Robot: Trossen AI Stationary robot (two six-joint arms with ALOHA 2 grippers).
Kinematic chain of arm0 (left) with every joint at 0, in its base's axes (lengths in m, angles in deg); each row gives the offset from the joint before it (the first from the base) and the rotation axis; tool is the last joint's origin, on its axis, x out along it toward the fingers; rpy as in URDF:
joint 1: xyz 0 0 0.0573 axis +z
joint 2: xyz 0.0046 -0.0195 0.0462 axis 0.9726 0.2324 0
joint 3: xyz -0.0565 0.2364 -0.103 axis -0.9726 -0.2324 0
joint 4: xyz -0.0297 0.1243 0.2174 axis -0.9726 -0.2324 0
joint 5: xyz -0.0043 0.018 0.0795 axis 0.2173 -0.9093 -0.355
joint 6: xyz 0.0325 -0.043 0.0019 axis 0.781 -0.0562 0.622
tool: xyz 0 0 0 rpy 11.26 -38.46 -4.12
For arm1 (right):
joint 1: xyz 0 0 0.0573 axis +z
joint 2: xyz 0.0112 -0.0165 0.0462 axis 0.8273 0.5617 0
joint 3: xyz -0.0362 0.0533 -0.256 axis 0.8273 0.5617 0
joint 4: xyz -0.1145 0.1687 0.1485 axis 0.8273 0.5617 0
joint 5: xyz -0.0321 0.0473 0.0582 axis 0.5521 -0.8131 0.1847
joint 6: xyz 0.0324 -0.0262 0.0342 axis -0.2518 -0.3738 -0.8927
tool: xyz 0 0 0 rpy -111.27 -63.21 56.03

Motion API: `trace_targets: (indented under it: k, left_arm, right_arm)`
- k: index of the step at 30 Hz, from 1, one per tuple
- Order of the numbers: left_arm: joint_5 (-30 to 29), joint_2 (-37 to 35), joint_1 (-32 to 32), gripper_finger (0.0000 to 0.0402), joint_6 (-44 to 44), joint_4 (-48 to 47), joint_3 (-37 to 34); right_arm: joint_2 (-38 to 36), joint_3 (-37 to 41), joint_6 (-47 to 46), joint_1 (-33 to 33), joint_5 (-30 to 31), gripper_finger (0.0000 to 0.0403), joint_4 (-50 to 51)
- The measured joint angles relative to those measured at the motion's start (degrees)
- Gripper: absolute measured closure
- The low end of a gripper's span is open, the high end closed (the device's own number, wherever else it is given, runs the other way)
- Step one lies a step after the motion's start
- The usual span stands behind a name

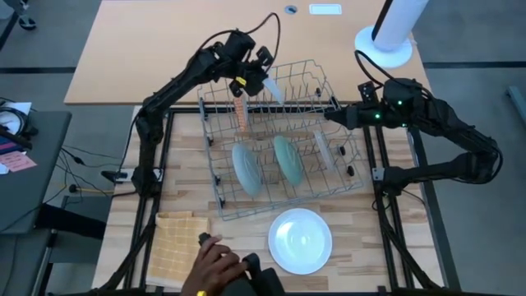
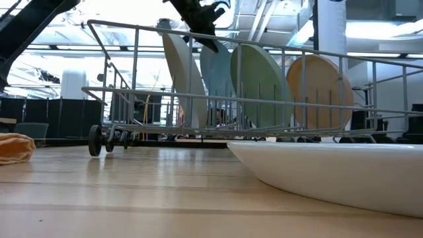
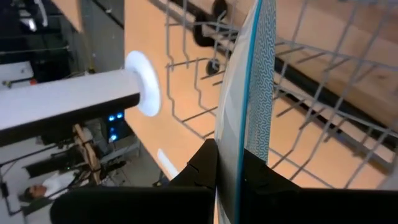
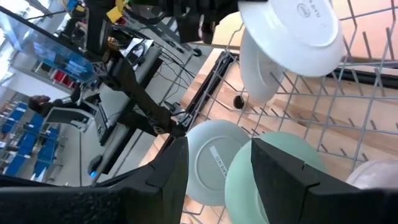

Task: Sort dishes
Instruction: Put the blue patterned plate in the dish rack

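Six plates (image 1: 301, 240), one wire rack (image 1: 218, 177), one yellow cloth (image 1: 174, 247).

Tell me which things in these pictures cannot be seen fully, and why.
Held plate: left wrist view shows it edge-on in the left hand; its face shows only at a steep slant.
White plate: low view, cut off by the right edge.
Person: high view, cut off by the bottom edge; only a hand shows.
Right hand: high view, too small to tell whether it touches the rack.

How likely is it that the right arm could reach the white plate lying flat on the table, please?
Probably yes: the right tool hovers open by the rack's edge, the white plate lies uncovered outside it, and a person's hand is beside, not over, it.
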Motion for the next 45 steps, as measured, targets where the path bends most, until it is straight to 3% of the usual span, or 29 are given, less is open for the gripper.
trace_targets:
  k: [17, 45]
  left_arm:
    - [0.08, 4.15, -1.63, 0.0396, 0.08, -0.92, -0.04]
    - [-1.51, 4.03, -5.40, 0.0382, 5.69, 1.68, -0.02]
  right_arm:
    - [0.02, 0.00, 1.75, -0.07, -0.02, 0.0228, 1.14]
    - [0.04, 0.00, 2.97, -1.64, -0.20, 0.0228, 3.14]
